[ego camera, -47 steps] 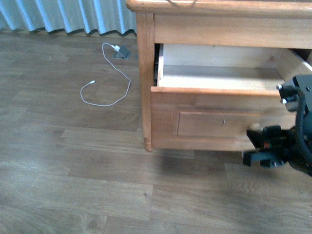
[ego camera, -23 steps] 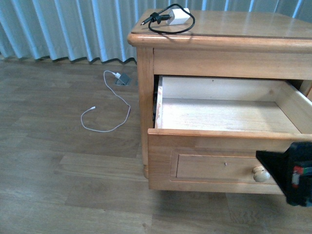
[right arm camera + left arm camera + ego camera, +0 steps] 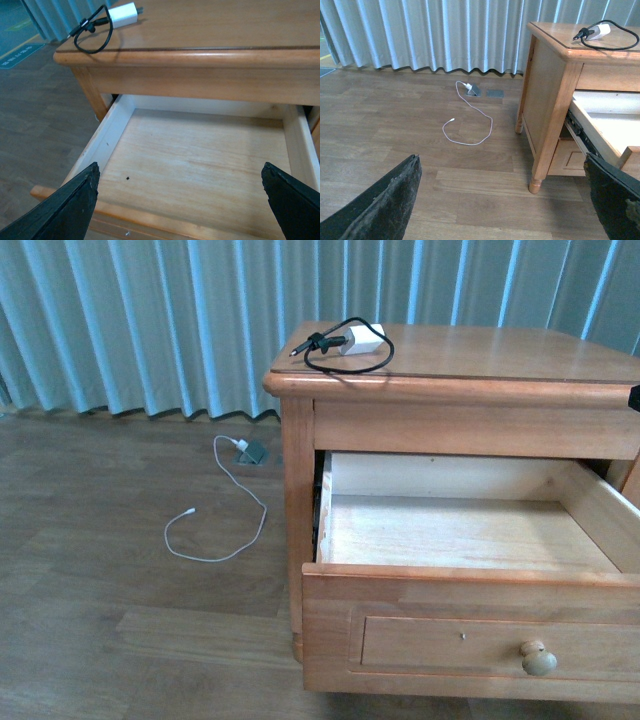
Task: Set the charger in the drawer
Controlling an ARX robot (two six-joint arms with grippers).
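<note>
Your charger [image 3: 362,339] lies near the left edge of the cabinet [image 3: 500,352] top, above the pulled-out drawer [image 3: 460,585]. The left gripper [image 3: 500,165] and the right gripper [image 3: 180,170] both have their jaws spread wide, holding nothing. If you grab only the smooth white block, the thin black looped cable (probably springy) may trail and snag the drawer's pale wooden rim.
</note>
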